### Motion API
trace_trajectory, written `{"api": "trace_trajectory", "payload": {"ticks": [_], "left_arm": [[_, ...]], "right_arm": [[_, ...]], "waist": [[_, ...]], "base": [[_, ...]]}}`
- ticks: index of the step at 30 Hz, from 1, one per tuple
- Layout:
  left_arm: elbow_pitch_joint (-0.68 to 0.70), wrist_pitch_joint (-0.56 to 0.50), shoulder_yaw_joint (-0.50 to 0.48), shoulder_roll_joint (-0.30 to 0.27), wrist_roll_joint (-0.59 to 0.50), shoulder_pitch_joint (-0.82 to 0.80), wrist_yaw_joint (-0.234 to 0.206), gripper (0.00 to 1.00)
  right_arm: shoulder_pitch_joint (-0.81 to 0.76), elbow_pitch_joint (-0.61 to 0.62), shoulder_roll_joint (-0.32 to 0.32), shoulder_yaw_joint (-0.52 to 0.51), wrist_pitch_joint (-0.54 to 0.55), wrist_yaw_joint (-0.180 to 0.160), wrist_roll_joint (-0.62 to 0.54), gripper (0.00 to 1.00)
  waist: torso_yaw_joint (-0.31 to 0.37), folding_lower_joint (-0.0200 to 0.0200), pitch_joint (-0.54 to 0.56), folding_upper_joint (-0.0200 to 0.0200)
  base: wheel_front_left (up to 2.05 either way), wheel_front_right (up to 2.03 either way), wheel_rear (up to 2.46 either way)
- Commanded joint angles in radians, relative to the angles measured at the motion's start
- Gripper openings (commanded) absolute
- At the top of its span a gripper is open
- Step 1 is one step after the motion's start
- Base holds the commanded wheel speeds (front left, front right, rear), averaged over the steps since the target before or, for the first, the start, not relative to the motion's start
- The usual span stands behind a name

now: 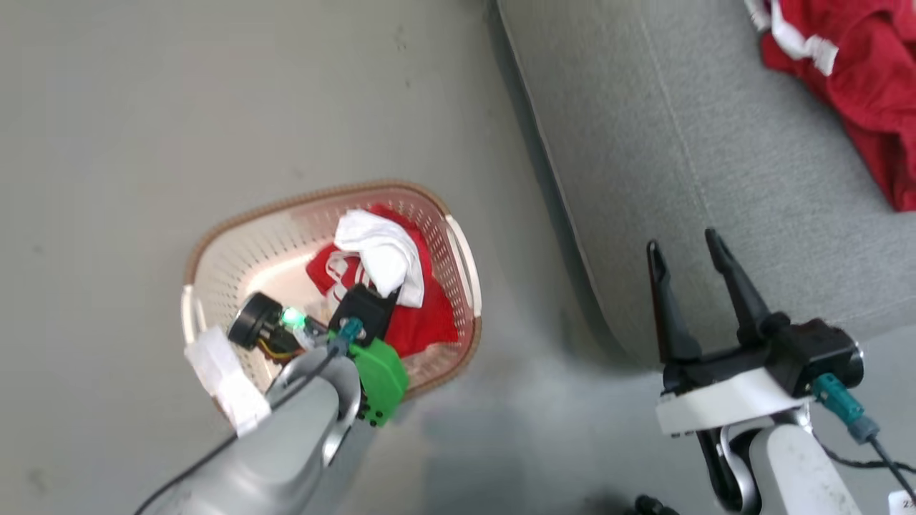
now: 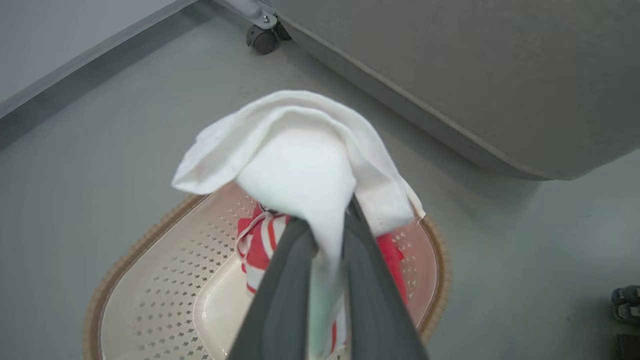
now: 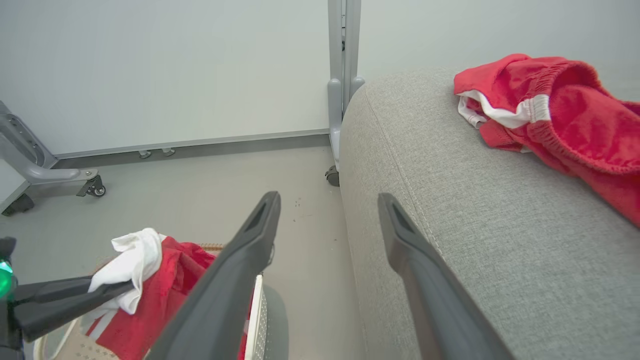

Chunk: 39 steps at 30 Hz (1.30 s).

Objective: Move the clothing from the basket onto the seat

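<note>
The clothing (image 1: 426, 325) you are after is a red bundle with white stripes and a white panel. It sits at the centre left of the head view, draped against the right-hand wall of the basket (image 1: 243, 250). Its white panel (image 2: 300, 165) is pinched between the fingers of your left claw (image 2: 327, 240), which are drawn in narrow on the fabric. In the left wrist view the white cloth folds over the fingertips and stands above the basket's rim, and the red striped part hangs under it into the basket.

The basket stands on the grey floor (image 1: 143, 107), near the seat's rounded edge but not touching it. The seat (image 1: 680, 143) takes the upper right of the head view. A second red garment (image 1: 859, 93) with white trim lies crumpled on it in the top right corner.

Your right claw (image 1: 683, 243) is at the lower right, fingers spread wide with nothing between them. Its tips are seen against the seat's near edge, well apart from the basket. In the right wrist view a caster (image 3: 332, 176) sits on the floor beside the seat's corner.
</note>
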State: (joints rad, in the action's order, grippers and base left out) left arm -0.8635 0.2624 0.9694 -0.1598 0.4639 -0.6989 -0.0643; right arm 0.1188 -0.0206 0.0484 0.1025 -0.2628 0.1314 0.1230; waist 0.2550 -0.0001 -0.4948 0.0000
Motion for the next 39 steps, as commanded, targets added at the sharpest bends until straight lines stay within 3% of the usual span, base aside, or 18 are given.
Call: {"api": "trace_trajectory", "payload": {"ticks": [1,5,15,29,39], "left_arm": [[0.039,0.003,-0.019,-0.012,-0.014,0.056,-0.027,0.00],[0.176,0.003,-0.082,-0.035,-0.036,0.181,-0.085,0.00],[0.474,0.003,-0.201,-0.073,-0.128,0.379,-0.151,0.00],[0.715,0.003,-0.290,-0.071,-0.176,0.442,-0.129,0.00],[0.756,-0.029,-0.242,-0.024,-0.182,0.385,-0.106,0.00]], "right_arm": [[-0.033,-0.008,0.004,0.005,-0.003,-0.001,-0.005,1.00],[-0.076,-0.032,0.004,0.026,-0.003,-0.001,0.000,1.00],[-0.153,-0.060,0.004,0.067,-0.003,-0.001,0.008,1.00],[-0.179,-0.072,0.014,0.126,-0.003,-0.001,0.016,1.00],[-0.113,-0.109,0.027,0.324,-0.003,-0.001,0.036,1.00]], "waist": [[-0.076,0.0001,0.261,0.0000],[-0.082,0.0001,0.359,0.0000],[-0.109,0.0001,0.489,0.0000],[-0.117,0.0001,0.537,0.0000],[-0.139,0.0001,0.528,0.0000]], "base": [[0.00,0.00,0.00],[0.00,0.00,0.00],[0.00,0.00,0.00],[0.00,0.00,0.00],[0.00,0.00,0.00]]}}
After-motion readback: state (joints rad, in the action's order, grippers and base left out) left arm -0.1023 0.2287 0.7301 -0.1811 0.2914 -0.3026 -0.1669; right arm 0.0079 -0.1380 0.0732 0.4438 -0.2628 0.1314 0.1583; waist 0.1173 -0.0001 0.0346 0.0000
